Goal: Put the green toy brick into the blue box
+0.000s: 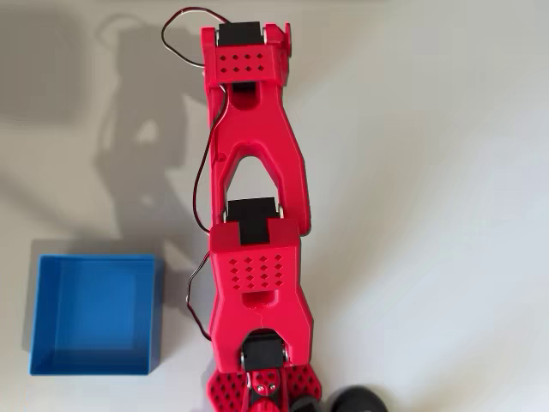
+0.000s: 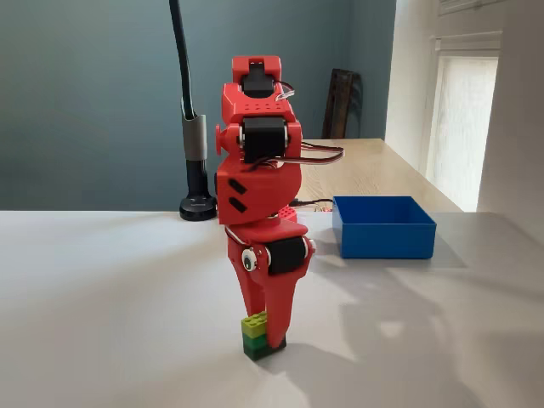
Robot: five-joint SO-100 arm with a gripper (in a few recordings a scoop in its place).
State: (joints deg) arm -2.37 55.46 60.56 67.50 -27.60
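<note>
The green toy brick [image 2: 260,335] sits on the white desk [image 2: 102,323], well apart from the blue box [image 2: 383,227] further back. The red hand [image 2: 269,331] is down at the brick, its fingers touching or just beside it. We cannot tell whether they have clenched on it. We judge the grasp step is in hand. Next: confirm a firm hold, lift clear, carry over the box wall, then release.

Red arm [image 2: 255,170] stretched out, claw [image 2: 270,327] pointing straight down.
</note>
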